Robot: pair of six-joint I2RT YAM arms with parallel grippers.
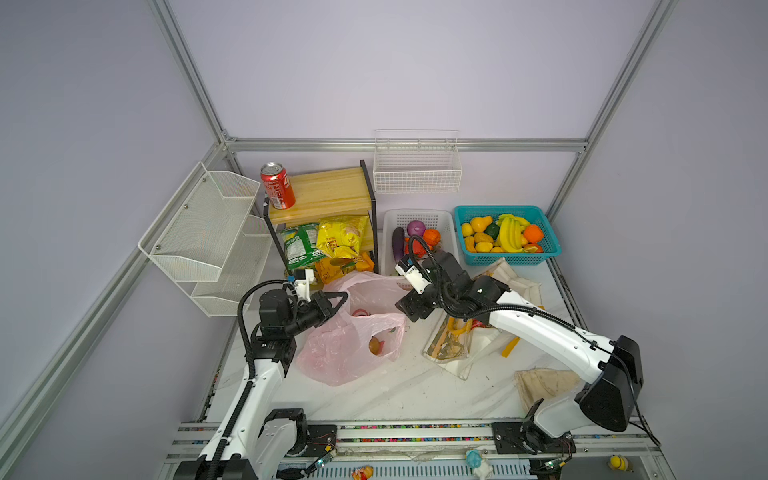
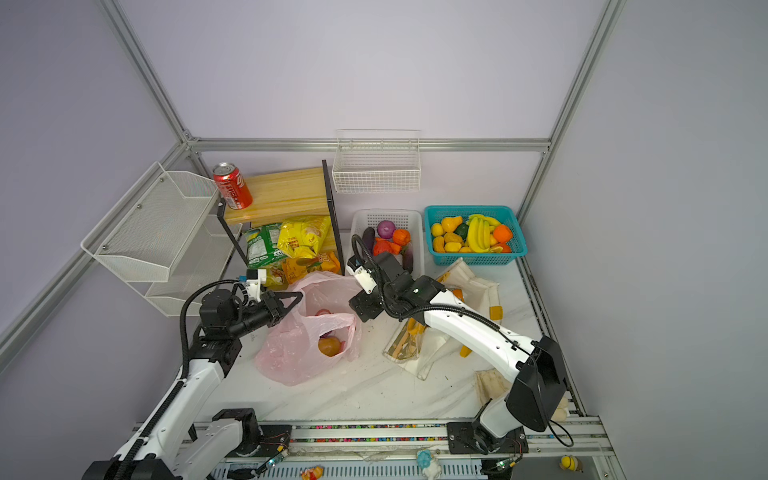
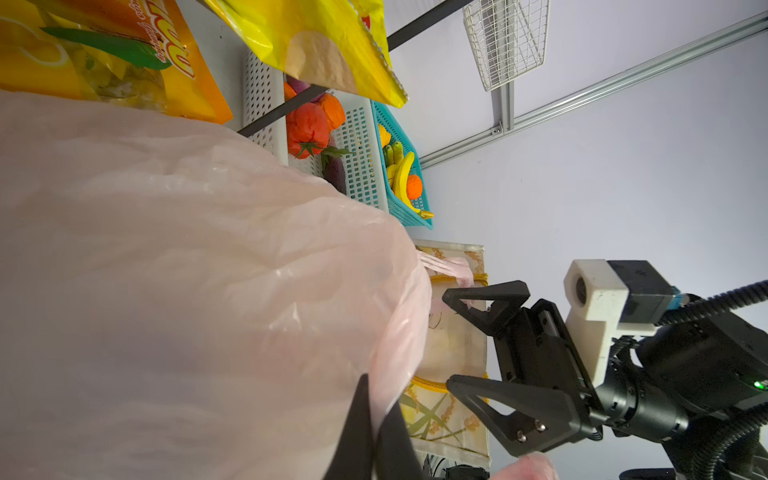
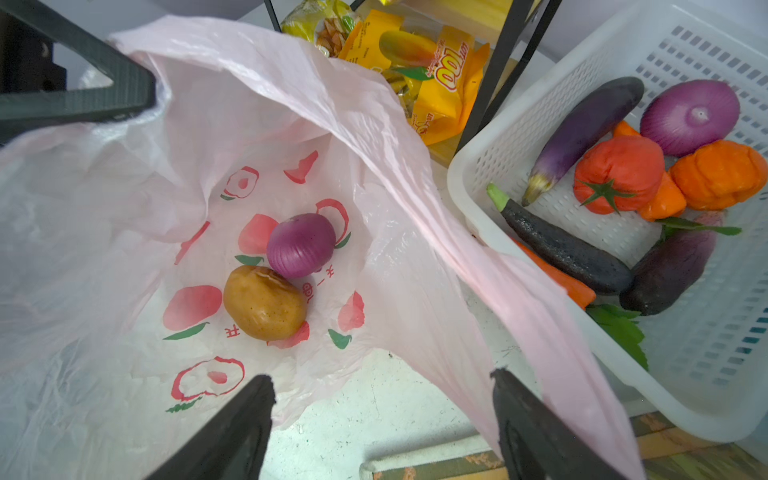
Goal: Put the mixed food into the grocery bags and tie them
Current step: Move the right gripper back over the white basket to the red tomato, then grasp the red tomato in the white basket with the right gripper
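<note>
The pink bag (image 1: 337, 360) lies slumped on the surface (image 1: 399, 395). It is printed with red fruit shapes, green leaves and a few red Chinese characters, too crumpled to read with confidence. Two things sit inside it, touching each other: one purple onion (image 4: 301, 245) and one brown potato (image 4: 264, 302). The left gripper (image 1: 344, 295) has its jaws pressed together on the bag's rim at the bag's far-left edge. That edge is lifted and the mouth gapes. The right gripper (image 4: 380, 386) hangs over the bag's mouth from the bag's right side, jaws spread wide with nothing pinched between them. A stretched strip of the bag runs just beside one finger. Well behind the bag, one red cola can (image 1: 277, 185) stands upright on top of a wooden shelf (image 1: 328, 191); its white lettering is too small to read. Just behind the bag, under that shelf, an orange packet (image 4: 440, 83) bears the large digits "100". Behind the bag and to its right, a white basket (image 4: 552, 83) holds a second purple onion (image 4: 690, 116) and one red tomato (image 4: 619, 174) among other toy vegetables. One tote (image 1: 449, 349) with yellow straps lies flat to the bag's right, partly under the right arm.
</note>
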